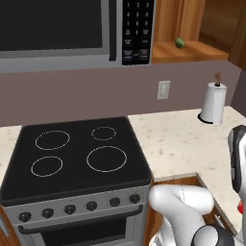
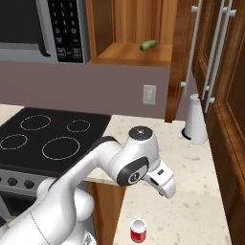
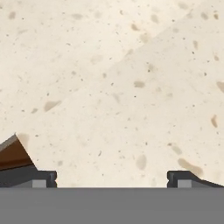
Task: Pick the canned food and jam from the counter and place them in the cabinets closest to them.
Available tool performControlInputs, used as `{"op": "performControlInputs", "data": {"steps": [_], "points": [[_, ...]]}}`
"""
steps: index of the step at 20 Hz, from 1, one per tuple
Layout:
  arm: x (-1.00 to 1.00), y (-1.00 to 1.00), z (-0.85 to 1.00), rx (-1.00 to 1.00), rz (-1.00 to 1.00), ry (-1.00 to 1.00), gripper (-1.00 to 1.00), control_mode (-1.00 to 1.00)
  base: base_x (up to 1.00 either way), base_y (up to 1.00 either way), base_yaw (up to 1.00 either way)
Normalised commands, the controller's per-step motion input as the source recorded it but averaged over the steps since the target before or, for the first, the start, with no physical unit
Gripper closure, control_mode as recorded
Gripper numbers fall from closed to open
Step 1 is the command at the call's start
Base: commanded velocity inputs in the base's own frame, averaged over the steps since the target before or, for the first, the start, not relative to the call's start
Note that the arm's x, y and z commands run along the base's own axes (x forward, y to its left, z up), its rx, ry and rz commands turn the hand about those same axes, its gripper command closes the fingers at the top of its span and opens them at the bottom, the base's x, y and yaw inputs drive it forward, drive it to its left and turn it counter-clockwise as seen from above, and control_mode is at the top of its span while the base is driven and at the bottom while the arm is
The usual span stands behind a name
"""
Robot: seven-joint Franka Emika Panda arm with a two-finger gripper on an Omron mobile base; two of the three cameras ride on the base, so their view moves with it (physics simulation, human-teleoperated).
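Note:
The canned food [image 2: 138,230], a small red can with a pale top, stands upright on the speckled counter [image 2: 191,191] near its front edge. My gripper [image 3: 112,180] hangs above the counter, up and to the right of the can, and is apart from it. The fingertips [image 3: 43,178] stand wide apart, open, with only bare counter between them. An open wooden wall cabinet [image 2: 129,53] sits right of the microwave, its tall door [image 2: 178,62] swung out and bearing a silver bar handle. That cabinet's shelf [image 1: 192,51] also appears in the left base view. The jam is out of view.
A small green item [image 2: 148,45] lies on the cabinet shelf. A white paper towel roll [image 2: 195,125] stands at the back of the counter. A black cooktop [image 1: 77,153] lies to the left, under a grey microwave [image 1: 77,29]. More wooden cabinet doors [image 2: 225,72] line the right wall.

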Motion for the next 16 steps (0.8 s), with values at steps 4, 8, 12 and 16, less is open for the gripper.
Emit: {"op": "performControlInputs", "data": {"steps": [4,8,12,16], "points": [[-0.26,-0.13,-0.39,0.00,0.00,0.02,-1.00,-1.00,0.00,0.00,0.00],[-0.16,-0.05,-0.40,-0.01,0.00,0.04,-1.00,-1.00,0.00,0.00,0.00],[-0.09,0.00,-0.39,-0.01,0.00,0.05,-1.00,-1.00,0.00,0.00,0.00],[-0.03,0.00,-0.42,0.00,0.00,0.06,-1.00,-1.00,0.00,0.00,0.00]]}}
